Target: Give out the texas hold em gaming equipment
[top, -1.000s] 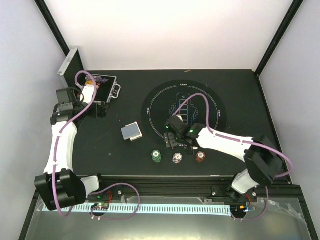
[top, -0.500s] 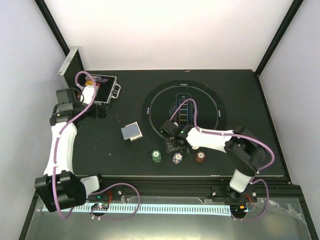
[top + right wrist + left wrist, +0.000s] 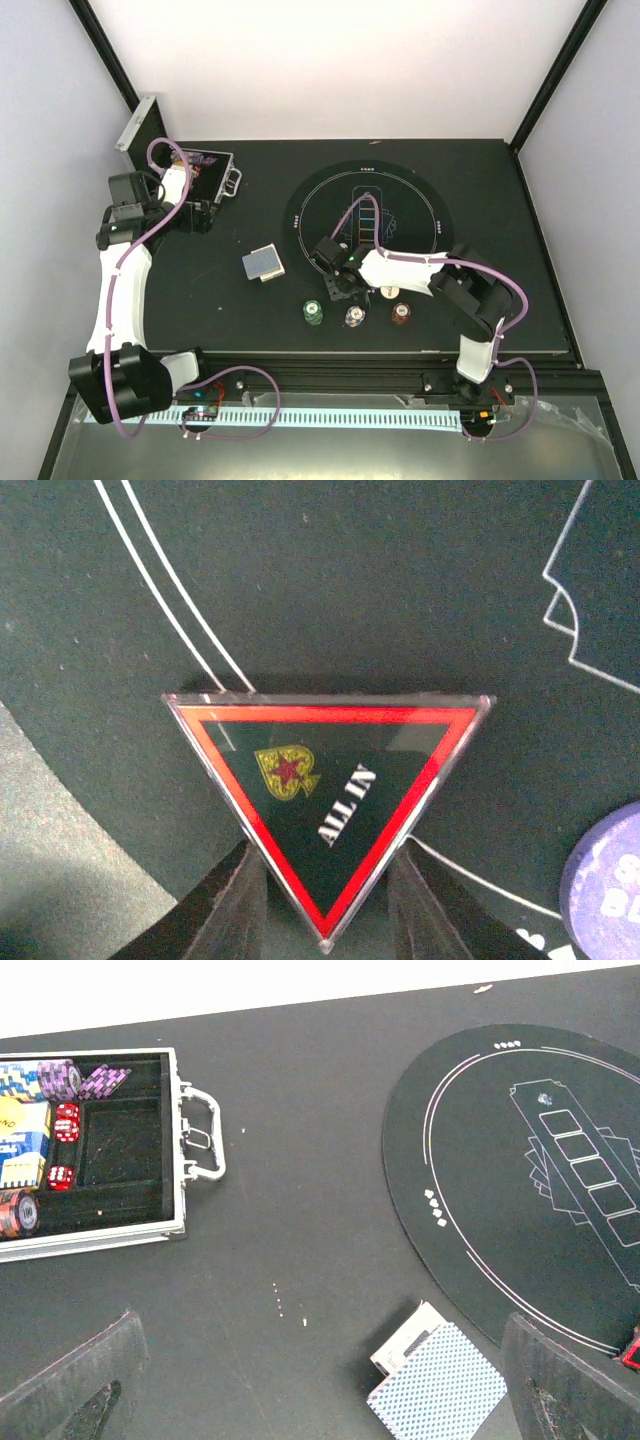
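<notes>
A triangular clear marker [image 3: 325,800] with a red border and the words "ALL IN" lies on the round printed mat [image 3: 400,570]. My right gripper [image 3: 325,910] is closed against the marker's two slanted edges near its lower tip. Beside it is a purple chip [image 3: 605,880]. In the top view the right gripper [image 3: 340,285] sits at the mat's near edge, above a green chip [image 3: 314,312], a purple-white chip [image 3: 355,316] and a brown-red chip [image 3: 400,313]. A deck of blue-backed cards [image 3: 437,1385] lies on the table, clear of my left gripper's open fingers [image 3: 80,1380]. The left gripper [image 3: 195,215] hovers near the case.
The open silver case [image 3: 90,1150] at the left holds chip stacks, red dice and a card box. Its lid [image 3: 140,125] stands up against the left wall. The round mat [image 3: 370,225] covers the middle of the black table. A white chip [image 3: 389,292] lies by the right forearm.
My right gripper has slid left along the mat's near edge. Its fingers have come together on the ALL IN marker. The left arm has barely moved.
</notes>
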Robot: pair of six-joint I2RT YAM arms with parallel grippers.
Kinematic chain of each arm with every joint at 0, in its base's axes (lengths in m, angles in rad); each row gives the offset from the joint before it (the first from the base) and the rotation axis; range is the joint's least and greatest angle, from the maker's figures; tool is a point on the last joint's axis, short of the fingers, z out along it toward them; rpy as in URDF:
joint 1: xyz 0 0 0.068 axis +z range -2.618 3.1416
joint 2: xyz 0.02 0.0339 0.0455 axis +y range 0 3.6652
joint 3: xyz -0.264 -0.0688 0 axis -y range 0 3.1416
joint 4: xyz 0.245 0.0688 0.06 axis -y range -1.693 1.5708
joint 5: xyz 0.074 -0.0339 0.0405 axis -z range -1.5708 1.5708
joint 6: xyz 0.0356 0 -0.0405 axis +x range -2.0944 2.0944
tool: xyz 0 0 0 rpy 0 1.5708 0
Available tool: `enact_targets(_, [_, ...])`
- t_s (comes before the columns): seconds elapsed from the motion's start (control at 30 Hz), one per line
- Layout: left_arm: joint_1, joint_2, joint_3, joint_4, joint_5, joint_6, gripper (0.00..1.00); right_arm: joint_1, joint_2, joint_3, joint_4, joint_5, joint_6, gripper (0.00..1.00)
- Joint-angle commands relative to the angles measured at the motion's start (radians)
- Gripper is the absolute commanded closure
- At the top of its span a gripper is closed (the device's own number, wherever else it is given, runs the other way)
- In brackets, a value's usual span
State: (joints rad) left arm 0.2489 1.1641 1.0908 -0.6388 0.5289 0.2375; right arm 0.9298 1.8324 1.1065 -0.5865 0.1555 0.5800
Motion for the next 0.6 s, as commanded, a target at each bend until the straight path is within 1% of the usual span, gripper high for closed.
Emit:
enact_targets(0.0, [0.010, -0.002, 0.041, -0.018, 0.002, 0.014, 0.01, -0.008, 0.067, 0.045, 0.037, -0.017, -0.005, 0.68])
enact_targets(0.1, [0.014, 0.005, 0.050, -0.030, 0.004, 0.017, 0.01, -0.016, 0.089, 0.079, 0.040, -0.019, -0.021, 0.69])
enact_targets(0.2, [0.013, 0.008, 0.053, -0.036, 0.006, 0.020, 0.01, -0.024, 0.135, 0.147, 0.028, -0.013, -0.050, 0.70])
enact_targets(0.3, [0.015, 0.010, 0.056, -0.048, -0.005, 0.025, 0.01, -0.038, 0.196, 0.253, -0.001, -0.010, -0.076, 0.71])
enact_targets(0.47, [0.018, 0.019, 0.092, -0.151, -0.017, 0.080, 0.01, -0.072, 0.317, 0.466, -0.068, 0.003, -0.108, 0.72])
enact_targets(0.57, [0.019, 0.018, 0.093, -0.178, -0.024, 0.097, 0.01, -0.100, 0.403, 0.602, -0.110, -0.001, -0.110, 0.72])
